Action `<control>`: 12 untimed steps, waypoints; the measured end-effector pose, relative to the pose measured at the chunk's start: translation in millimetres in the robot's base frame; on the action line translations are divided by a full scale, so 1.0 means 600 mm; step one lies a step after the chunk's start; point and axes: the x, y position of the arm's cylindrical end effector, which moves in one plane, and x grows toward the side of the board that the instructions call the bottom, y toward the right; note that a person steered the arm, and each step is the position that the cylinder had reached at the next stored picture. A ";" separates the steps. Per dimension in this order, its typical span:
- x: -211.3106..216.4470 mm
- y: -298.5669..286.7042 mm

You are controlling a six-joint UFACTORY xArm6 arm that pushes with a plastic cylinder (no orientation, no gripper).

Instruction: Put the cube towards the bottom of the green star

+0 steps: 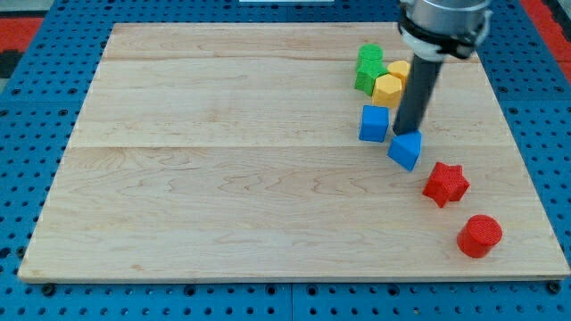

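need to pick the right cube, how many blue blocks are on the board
2. A blue cube sits just below the yellow blocks; a second blue block lies toward its lower right, touching or nearly touching my tip. The rod may hide more.

Red star point(445, 184), red cylinder point(480, 236), two yellow blocks point(389, 89), wooden board point(223, 178).

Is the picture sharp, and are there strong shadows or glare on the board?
Camera view: light is even and soft, with no glare on the wooden board; the blocks cast only faint shadows. The blue cube and red star look fairly sharp. My tip ends just above the other blue block; the arm top is cut off.
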 end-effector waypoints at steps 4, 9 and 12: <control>-0.043 -0.066; -0.082 -0.114; 0.008 0.035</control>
